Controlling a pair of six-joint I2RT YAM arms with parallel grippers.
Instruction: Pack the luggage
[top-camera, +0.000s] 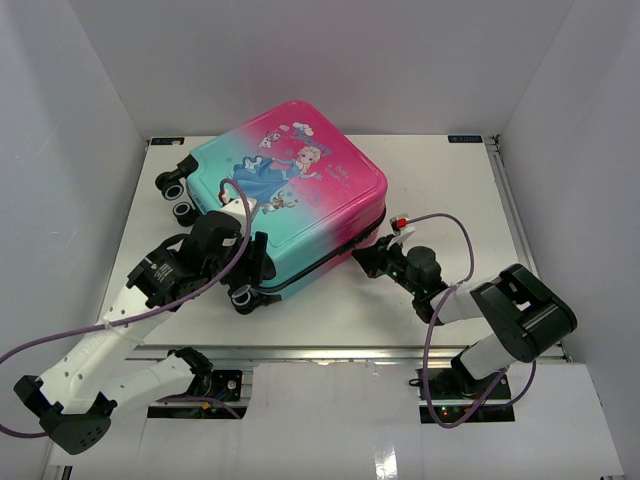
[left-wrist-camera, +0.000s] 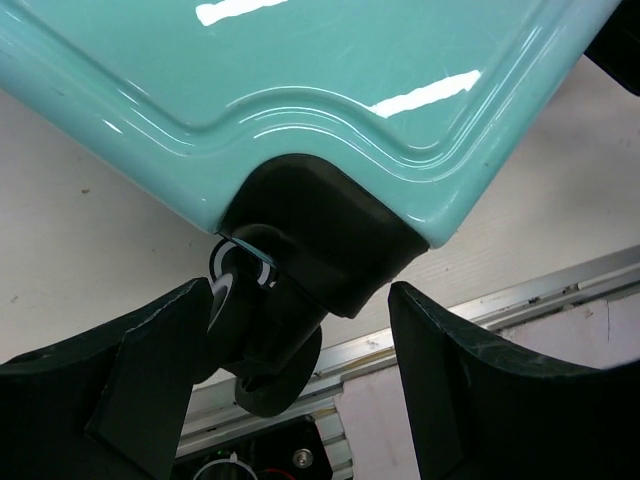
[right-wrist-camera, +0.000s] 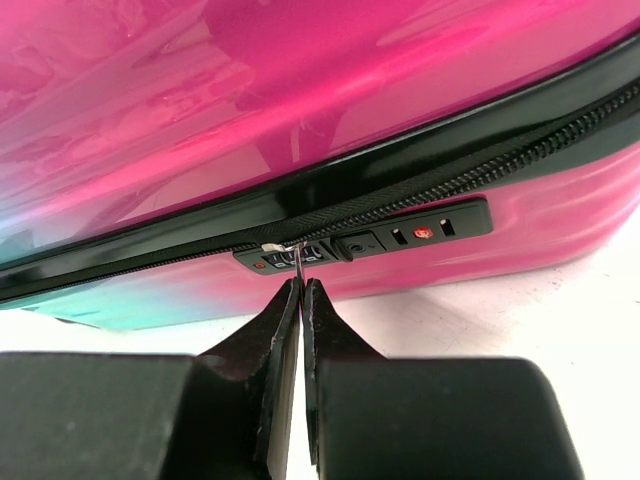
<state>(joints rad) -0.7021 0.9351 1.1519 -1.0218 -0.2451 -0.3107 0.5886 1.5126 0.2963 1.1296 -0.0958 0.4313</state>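
Two arms were at the luggage (top-camera: 285, 195), which lay flat and closed, printed shell up, on the far-left part of the tabletop (top-camera: 450, 300), with one corner reaching toward the near edge.

Left: the left gripper (left-wrist-camera: 298, 325) stood wide open and held nothing. Its fingers sat either side of the black caster wheel (left-wrist-camera: 262, 345) at the teal near corner; whether touching or just clear, could not tell.

Middle: the zipper (right-wrist-camera: 560, 135) ran along the black seam, its teeth still apart to the right of the pull.

Right: the right gripper (right-wrist-camera: 300, 290) was fully shut, tips pinching the thin metal zipper pull (right-wrist-camera: 287, 250) just beside the lock (right-wrist-camera: 400, 237) on the pink side wall.

Judged step: finishing the closure by seating the pull at the lock. The pull wanted drawing along the seam line, not away from the shell, with the pinch low on the tab. The left fingers needed to brace the wheel corner so the case neither slid nor pivoted.
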